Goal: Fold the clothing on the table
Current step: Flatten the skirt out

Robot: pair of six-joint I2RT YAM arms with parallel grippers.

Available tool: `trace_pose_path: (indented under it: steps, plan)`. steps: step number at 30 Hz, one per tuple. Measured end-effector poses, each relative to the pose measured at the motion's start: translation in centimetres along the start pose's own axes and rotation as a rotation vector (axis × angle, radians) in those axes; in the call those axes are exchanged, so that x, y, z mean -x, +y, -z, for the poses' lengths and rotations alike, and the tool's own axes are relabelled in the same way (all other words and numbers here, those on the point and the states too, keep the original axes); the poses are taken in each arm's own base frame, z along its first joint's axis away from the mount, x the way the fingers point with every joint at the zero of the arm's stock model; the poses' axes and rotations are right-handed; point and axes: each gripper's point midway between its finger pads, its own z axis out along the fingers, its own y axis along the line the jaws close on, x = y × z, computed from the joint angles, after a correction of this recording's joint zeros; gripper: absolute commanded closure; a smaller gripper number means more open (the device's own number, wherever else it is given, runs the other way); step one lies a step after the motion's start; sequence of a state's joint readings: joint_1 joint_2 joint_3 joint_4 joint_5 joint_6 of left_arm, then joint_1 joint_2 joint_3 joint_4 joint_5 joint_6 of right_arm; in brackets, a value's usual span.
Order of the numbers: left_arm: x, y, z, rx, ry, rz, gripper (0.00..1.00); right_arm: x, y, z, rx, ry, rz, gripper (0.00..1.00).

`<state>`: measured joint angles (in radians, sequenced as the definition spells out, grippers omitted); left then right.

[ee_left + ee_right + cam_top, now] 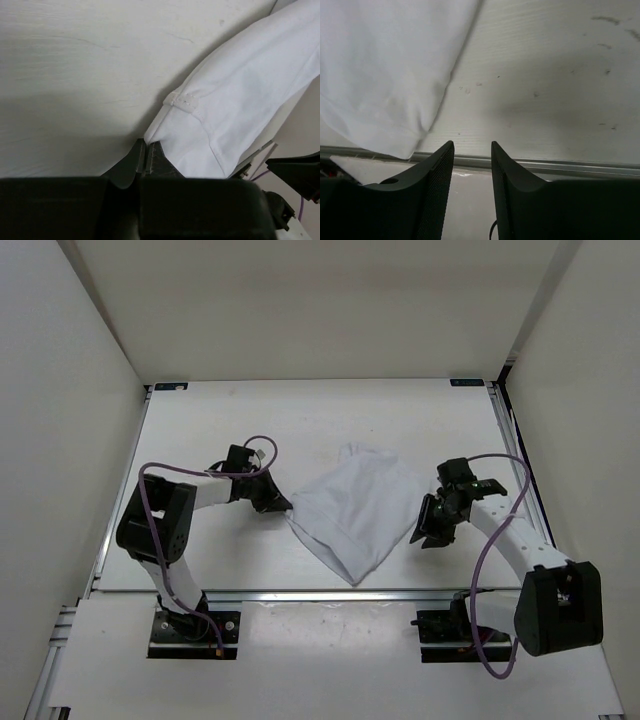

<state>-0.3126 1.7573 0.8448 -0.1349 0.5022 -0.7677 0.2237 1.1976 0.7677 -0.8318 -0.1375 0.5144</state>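
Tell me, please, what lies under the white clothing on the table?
Only the white table shows around the clothing, which lies on it. Anything beneath its middle is covered by the fabric and cannot be seen.

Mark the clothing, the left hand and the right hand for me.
clothing (360, 508), top view, middle of the fabric.
left hand (146, 150), left wrist view, between shut fingertips at the fabric's corner.
right hand (472, 146), right wrist view, gap between open fingertips.

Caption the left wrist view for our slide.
Left gripper pinches a corner of the limp white fabric clothing on the matte white table.
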Motion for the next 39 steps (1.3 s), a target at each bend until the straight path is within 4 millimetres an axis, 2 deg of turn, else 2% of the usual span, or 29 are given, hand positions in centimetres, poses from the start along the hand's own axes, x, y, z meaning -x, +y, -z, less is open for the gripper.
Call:
trace_pose_path:
  steps: [1,3,10,14,16,24,26,30,33,36,39]
  plan:
    - [0.5,0.4,0.3,0.011,-0.017,0.003,1.00,-0.3,0.2,-0.2,0.011,0.019,-0.007,0.59]
    - [0.2,0.8,0.4,0.026,-0.020,0.001,1.00,-0.9,0.8,-0.6,0.042,0.062,-0.027,0.60]
    - [-4.8,0.5,0.3,-0.007,0.063,-0.036,1.00,-4.8,3.3,-2.5,0.141,0.257,-0.073,0.61]
    - [-7.5,1.4,1.5,-0.006,0.085,-0.022,1.00,-6.8,4.4,-3.1,0.149,0.335,-0.060,0.62]
    - [-8.1,2.0,2.1,0.004,0.082,-0.012,1.00,-7.3,4.4,-3.2,0.148,0.349,-0.077,0.62]
    - [-8.5,2.3,2.4,0.019,0.088,0.003,1.00,-5.9,3.1,-2.4,0.144,0.242,-0.169,0.63]
    - [-8.7,2.1,2.3,0.019,0.093,-0.002,1.00,-6.4,2.5,-2.7,0.135,0.245,-0.186,0.64]
    - [-9.0,1.9,2.1,0.017,0.101,-0.007,1.00,-8.8,1.0,-3.7,0.077,0.315,-0.204,0.65]
    - [-9.0,1.9,2.1,0.017,0.101,-0.005,1.00,-10.0,0.7,-4.2,0.050,0.352,-0.189,0.66]
    - [-8.9,2.0,2.1,0.018,0.101,-0.004,1.00,-10.4,0.7,-4.6,0.048,0.354,-0.181,0.68]
    - [-8.9,2.0,2.1,0.018,0.100,-0.004,1.00,-9.9,1.0,-4.9,0.062,0.332,-0.181,0.70]
